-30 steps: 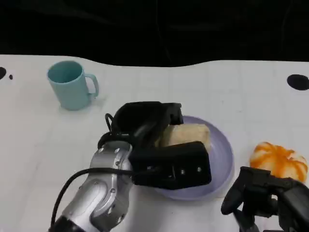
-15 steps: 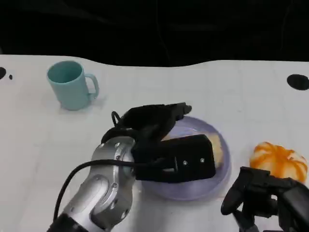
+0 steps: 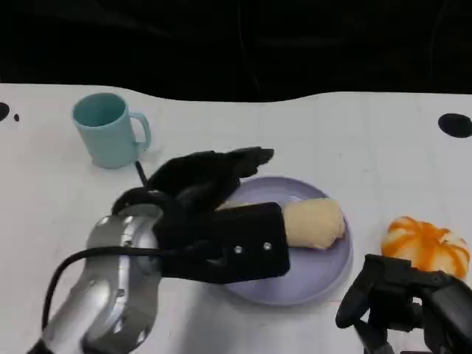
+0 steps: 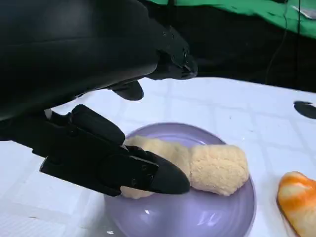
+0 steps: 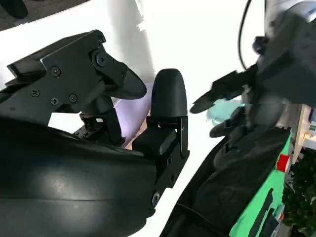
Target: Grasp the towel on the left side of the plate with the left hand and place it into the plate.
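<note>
A rolled pale yellow towel (image 3: 313, 223) lies inside the lavender plate (image 3: 324, 276) in the head view. The left wrist view shows the same towel (image 4: 207, 165) resting on the plate (image 4: 197, 217), with nothing gripping it. My left hand (image 3: 210, 210) hovers over the plate's left side, its fingers spread apart and holding nothing. In the left wrist view its fingers (image 4: 123, 165) stand just in front of the towel's near end. My right hand (image 3: 402, 299) sits at the lower right of the table, fingers closed and holding nothing.
A teal mug (image 3: 109, 130) stands at the back left of the white table. An orange and white pumpkin-shaped object (image 3: 426, 245) lies right of the plate, just beyond my right hand. The table's dark far edge runs along the back.
My left hand has let go of the towel and risen. The towel, earlier half hidden under the hand, now lies partly bare in the plate. The right hand has not moved.
</note>
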Robot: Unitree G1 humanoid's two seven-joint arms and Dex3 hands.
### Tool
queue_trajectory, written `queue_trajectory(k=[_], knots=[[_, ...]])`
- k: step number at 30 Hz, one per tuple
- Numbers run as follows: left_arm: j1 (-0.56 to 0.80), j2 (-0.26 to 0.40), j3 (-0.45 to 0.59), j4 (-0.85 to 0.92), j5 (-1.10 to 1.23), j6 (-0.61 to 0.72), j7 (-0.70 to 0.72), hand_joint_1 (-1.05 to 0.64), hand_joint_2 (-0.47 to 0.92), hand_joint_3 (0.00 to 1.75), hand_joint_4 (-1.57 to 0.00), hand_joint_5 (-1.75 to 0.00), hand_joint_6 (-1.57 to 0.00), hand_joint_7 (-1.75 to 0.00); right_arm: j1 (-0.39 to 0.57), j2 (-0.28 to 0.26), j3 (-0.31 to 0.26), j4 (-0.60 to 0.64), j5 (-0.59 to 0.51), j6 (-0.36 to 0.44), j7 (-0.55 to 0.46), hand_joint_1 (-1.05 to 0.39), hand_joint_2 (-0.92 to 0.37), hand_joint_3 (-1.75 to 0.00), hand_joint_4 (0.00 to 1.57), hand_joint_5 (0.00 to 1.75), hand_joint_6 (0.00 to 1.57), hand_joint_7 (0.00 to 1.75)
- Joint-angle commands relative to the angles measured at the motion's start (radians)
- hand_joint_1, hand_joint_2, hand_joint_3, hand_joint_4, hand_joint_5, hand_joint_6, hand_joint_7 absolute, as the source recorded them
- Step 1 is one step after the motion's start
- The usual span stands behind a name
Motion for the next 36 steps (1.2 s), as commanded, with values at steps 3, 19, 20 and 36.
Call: queue_trajectory(k=[3,19,20,36], knots=[[0.062,0.097,0.097,-0.139,-0.07,-0.017,-0.054,-0.65,0.92,0.23,-0.28,-0.6,-0.33,-0.06,-0.003,-0.006,0.002,-0.005,-0.001,-0.007,-0.003,-0.1,-0.58,-1.05,0.75,1.66,0.68,1.36],[0.456,-0.117,0.479,-0.371,-0.682,-0.111,0.123,-0.09,0.57,1.02,-0.74,-1.12,-0.93,-0.32,-0.013,0.0,0.015,0.006,-0.003,-0.005,-0.009,-0.11,-0.59,-1.02,0.76,1.67,0.69,1.35],[0.48,-0.14,0.498,-0.394,-0.734,-0.072,0.131,-0.09,0.52,1.14,-0.77,-1.19,-0.94,-0.45,-0.014,-0.004,0.017,0.007,-0.009,-0.009,-0.009,-0.12,-0.59,-1.02,0.77,1.67,0.69,1.35],[0.723,-0.27,0.651,-0.65,-1.263,0.465,0.336,-0.06,0.5,1.47,-0.87,-1.75,-0.73,-1.74,-0.019,-0.014,-0.024,0.03,0.014,-0.019,0.01,-0.1,-0.59,-1.01,0.75,1.68,0.69,1.33]])
